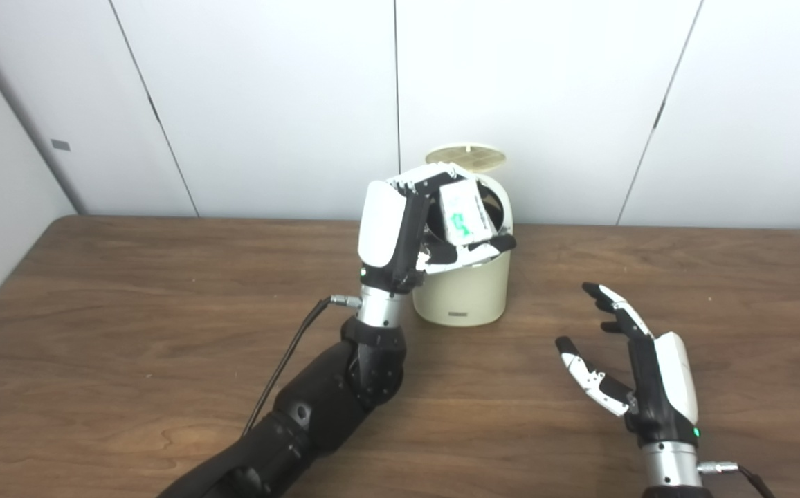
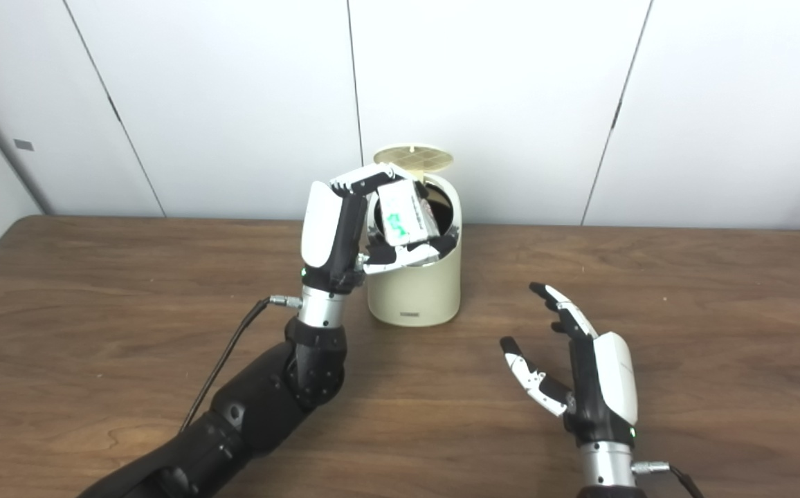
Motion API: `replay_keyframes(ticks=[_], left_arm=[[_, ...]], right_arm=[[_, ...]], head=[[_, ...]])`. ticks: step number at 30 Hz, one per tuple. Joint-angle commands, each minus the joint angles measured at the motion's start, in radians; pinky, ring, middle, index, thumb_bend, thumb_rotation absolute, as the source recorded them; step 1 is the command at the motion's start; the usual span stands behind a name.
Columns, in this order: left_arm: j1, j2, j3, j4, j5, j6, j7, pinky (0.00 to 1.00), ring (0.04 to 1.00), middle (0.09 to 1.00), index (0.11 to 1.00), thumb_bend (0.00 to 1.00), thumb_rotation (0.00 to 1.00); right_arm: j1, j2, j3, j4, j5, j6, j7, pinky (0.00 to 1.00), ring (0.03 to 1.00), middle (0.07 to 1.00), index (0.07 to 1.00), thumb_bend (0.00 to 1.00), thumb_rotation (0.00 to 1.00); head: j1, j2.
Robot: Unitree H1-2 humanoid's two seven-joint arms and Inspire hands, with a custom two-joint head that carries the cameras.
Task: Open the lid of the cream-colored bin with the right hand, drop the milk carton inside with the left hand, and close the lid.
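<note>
So the left hand (image 1: 414, 228) has its fingers wrapped round the small white milk carton with green print (image 1: 464, 214), and the carton sits right over the mouth of the cream-colored round plastic bin (image 1: 466, 290), long axis tilted, lower end toward the opening. The round lid (image 1: 466, 156) stands flipped up at the back. Looks like it just needs letting go. The right hand (image 1: 639, 366) hovers spread and empty over the brown wooden surface (image 1: 130, 332), nearer the robot, well apart from the bin.

Bin (image 1: 466, 290) interior mostly behind milk carton (image 1: 464, 214).
</note>
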Motion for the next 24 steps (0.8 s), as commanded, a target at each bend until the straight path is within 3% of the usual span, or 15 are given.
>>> replay_keyframes(ticks=[1,14,24], left_arm=[[-0.095,0.005,-0.023,0.017,0.048,-0.022,0.082,0.37,0.457,0.476,0.48,0.51,0.0],[-0.183,0.012,-0.124,0.223,0.151,-0.021,0.203,0.35,0.459,0.46,0.493,0.5,0.0],[-0.186,0.023,-0.1,0.252,0.115,-0.021,0.14,0.36,0.465,0.465,0.483,0.51,0.0]], right_arm=[[0.026,0.067,0.037,-0.008,0.008,-0.012,-0.012,0.7,0.819,0.833,0.81,0.19,0.39],[0.039,0.077,0.043,-0.033,-0.001,-0.001,0.001,0.71,0.819,0.833,0.805,0.19,0.37],[0.037,0.077,0.046,-0.033,-0.006,0.01,0.006,0.71,0.822,0.835,0.808,0.18,0.38]], head=[[-0.001,0.001],[-0.007,0.011],[-0.005,0.01]])
